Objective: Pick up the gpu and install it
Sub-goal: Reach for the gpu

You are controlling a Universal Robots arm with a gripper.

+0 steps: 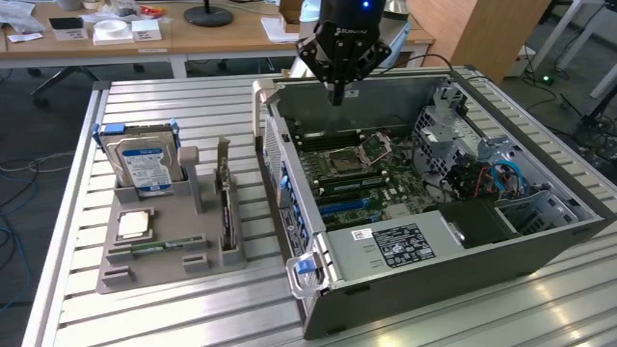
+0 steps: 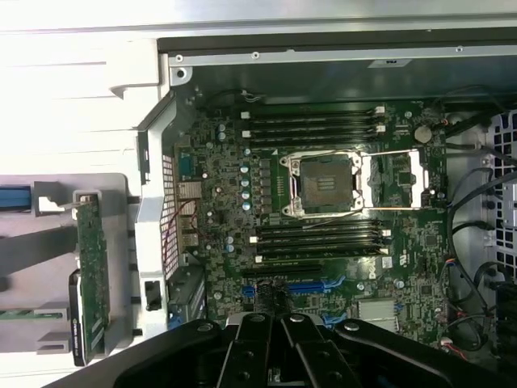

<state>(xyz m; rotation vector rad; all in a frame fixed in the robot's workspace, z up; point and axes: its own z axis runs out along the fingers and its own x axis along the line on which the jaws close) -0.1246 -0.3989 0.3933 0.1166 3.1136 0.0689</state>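
The gpu (image 1: 228, 210) is a thin dark card standing on edge in a slot of the grey holder (image 1: 164, 266), at the exterior view's left of the open computer case (image 1: 434, 249). In the wrist view the gpu (image 2: 93, 275) shows as a greenish board beside the case wall. My gripper (image 1: 337, 97) hangs over the far part of the case, above the motherboard (image 1: 347, 173), well apart from the gpu. Its fingers (image 2: 260, 339) are pressed together with nothing between them, pointing down at the blue expansion slots (image 2: 311, 285).
The holder also carries a silver hard drive (image 1: 144, 166), a square processor (image 1: 133, 225) and a narrow memory stick (image 1: 159, 246). Inside the case are an open processor socket (image 2: 323, 182), a drive cage (image 1: 453, 137) and cables. A desk with small items (image 1: 115, 32) stands behind.
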